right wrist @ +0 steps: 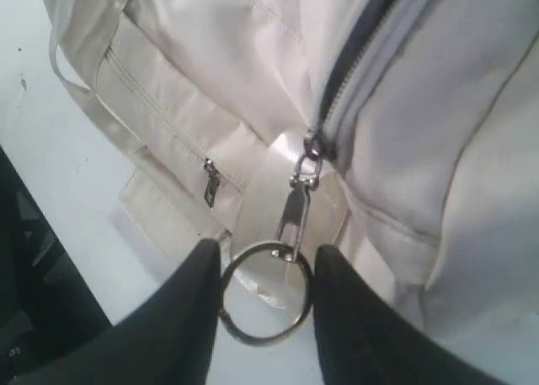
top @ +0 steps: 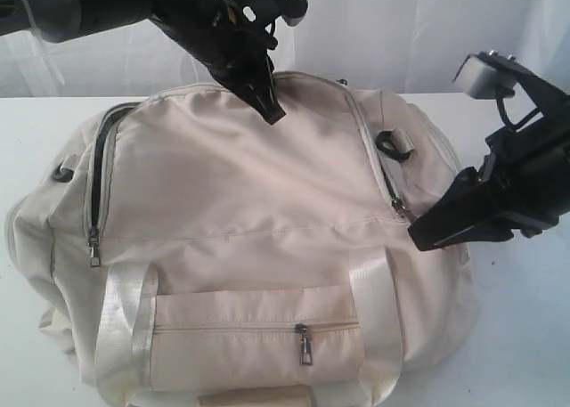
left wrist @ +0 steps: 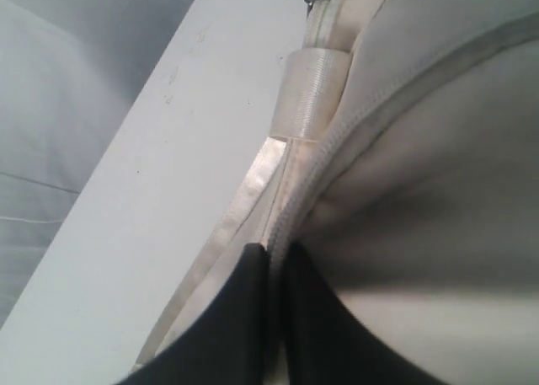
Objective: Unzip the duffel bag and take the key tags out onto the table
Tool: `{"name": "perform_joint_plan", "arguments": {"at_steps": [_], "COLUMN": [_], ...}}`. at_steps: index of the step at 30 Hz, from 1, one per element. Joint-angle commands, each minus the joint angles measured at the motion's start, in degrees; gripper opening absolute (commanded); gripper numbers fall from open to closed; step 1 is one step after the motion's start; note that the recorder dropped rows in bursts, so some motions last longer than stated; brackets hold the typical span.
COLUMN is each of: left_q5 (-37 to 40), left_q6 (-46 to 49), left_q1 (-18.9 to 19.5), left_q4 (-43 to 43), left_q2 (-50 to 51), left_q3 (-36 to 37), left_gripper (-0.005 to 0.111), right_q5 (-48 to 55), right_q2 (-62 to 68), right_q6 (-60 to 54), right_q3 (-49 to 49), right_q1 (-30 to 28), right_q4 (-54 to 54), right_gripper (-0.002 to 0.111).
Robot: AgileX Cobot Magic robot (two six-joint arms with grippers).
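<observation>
The cream-white duffel bag lies on the white table. My left gripper is at the bag's far top edge, and in the left wrist view it is shut on a seam of the bag's fabric. My right gripper is at the bag's right end. Its fingers press both sides of the metal ring, which hangs from the zip pull below the slider. A dark slit runs along the zip above the slider. The key tags are out of view.
The zip at the left end gapes, showing dark lining, with its pull hanging down. A front pocket with its own zip pull faces the camera between satin straps. A black D-ring sits near the right zip.
</observation>
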Motion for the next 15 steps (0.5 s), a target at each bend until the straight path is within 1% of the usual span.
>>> {"name": "perform_joint_plan", "arguments": {"at_steps": [1,6,9,12,14,15], "left_q5": [3.34,7.85,10.38,12.23,12.63,12.76], "left_q6": [-0.71,-0.71,-0.71,-0.71,-1.12,-1.26], "left_q1": [0.30,0.30,0.30,0.16,0.16,0.16], "left_q4": [0.30,0.30,0.30,0.30,0.30,0.30], "left_q2": [-0.70,-0.80,-1.03,-2.21,-3.56,-4.40], "left_q3": [-0.58,-0.58,-0.58,-0.58,-0.58,-0.58], "left_gripper": [0.000,0.000,0.000,0.000,0.001,0.004], "right_q5": [1.28,-3.65,-3.91,-5.24,-7.01,-8.06], "right_q2": [-0.91,-0.91,-0.91,-0.91,-0.91,-0.91], "right_q6": [0.73,2.11,2.12,2.12,2.12,2.12], "right_q3": [2.04,2.04,2.04,2.04,2.04,2.04], "right_q1": [-0.17,-0.17,-0.17,-0.17,-0.17,-0.17], "right_q4": [-1.52,-0.80,1.04,1.18,1.27,1.27], "right_gripper": [0.000,0.000,0.006,0.020,0.035,0.043]}}
